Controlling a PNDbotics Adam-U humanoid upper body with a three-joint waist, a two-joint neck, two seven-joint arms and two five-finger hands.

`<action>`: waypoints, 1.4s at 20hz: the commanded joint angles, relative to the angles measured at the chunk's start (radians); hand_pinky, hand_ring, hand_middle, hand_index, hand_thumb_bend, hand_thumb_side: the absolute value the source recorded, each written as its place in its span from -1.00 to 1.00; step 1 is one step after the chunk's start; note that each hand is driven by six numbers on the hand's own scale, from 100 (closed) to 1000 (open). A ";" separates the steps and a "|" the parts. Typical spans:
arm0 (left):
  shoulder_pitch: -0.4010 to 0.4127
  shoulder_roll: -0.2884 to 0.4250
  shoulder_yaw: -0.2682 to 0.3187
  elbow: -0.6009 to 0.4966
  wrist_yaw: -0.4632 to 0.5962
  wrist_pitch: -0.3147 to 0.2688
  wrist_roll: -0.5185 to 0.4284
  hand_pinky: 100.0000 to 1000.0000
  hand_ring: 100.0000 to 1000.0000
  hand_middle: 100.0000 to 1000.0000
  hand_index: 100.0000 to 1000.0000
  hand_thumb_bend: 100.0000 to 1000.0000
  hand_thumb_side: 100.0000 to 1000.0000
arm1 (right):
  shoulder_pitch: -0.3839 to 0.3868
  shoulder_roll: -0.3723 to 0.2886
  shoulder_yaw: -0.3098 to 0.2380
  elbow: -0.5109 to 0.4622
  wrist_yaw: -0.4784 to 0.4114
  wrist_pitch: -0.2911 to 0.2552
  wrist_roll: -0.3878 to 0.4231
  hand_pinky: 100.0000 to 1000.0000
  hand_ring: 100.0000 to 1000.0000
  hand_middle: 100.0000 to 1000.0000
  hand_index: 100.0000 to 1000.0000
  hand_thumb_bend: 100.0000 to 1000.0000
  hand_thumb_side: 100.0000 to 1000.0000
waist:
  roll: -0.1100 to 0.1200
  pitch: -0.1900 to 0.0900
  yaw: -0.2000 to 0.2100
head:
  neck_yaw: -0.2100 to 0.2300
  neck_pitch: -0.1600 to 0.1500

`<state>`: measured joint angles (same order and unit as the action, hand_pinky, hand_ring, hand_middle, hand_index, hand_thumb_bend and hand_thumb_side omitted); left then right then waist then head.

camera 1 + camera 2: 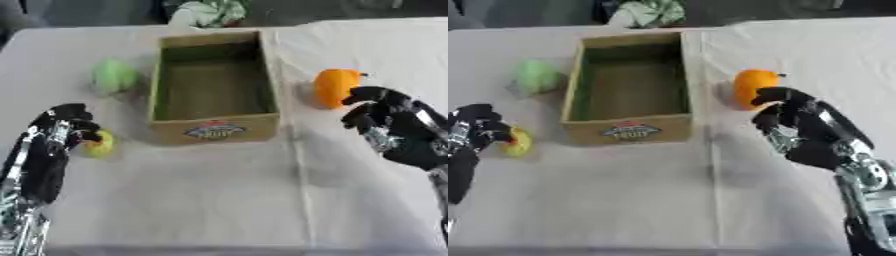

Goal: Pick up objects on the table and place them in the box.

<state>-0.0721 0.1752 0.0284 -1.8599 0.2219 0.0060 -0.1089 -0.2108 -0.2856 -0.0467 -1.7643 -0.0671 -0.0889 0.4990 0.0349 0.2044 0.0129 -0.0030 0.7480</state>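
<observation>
Your right hand (802, 131) sits with fingers curled, holding nothing, fingertips just beside the orange fruit (752, 88). Your left hand (63, 130), curled, hovers above the yellow fruit (99, 144). Bare cloth separates both from the open box (213, 127); the green object (115, 75) lies near its left wall.

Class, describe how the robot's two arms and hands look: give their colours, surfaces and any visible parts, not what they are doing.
Both arms are mostly black with shiny silver metal sections. The left hand is black, and its forearm below shows silver segments along the view's left edge. The right hand has black fingers with silver-grey patches on the palm side, and silver joint parts at the wrist and forearm. No markings or loose cables can be made out.
</observation>
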 commanded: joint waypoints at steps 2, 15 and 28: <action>-0.008 0.016 0.011 -0.016 -0.008 -0.001 0.007 0.02 0.08 0.04 0.32 -1.00 -0.12 | -0.008 -0.008 -0.007 -0.022 -0.007 -0.001 -0.002 0.20 0.22 0.40 0.68 -1.00 -0.73 | -0.002 -0.015 0.000 | -0.003 0.000; -0.012 0.247 0.055 -0.065 -0.323 0.010 -0.019 0.07 0.12 0.11 0.41 -1.00 -0.35 | -0.004 -0.017 -0.006 -0.020 -0.007 -0.004 -0.001 0.20 0.22 0.40 0.68 -1.00 -0.74 | 0.002 -0.022 0.005 | -0.008 0.002; -0.095 0.500 -0.010 0.019 -0.841 -0.019 -0.202 0.27 0.22 0.19 0.53 -1.00 -0.74 | -0.001 -0.023 -0.002 -0.018 -0.005 -0.006 0.004 0.20 0.22 0.40 0.68 -1.00 -0.74 | 0.008 -0.026 0.001 | -0.010 0.006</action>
<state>-0.1539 0.6284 0.0227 -1.8467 -0.5907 -0.0081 -0.2988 -0.2026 -0.2864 -0.0484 -1.7643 -0.0688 -0.0929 0.5016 0.0421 0.1918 0.0132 -0.0115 0.7481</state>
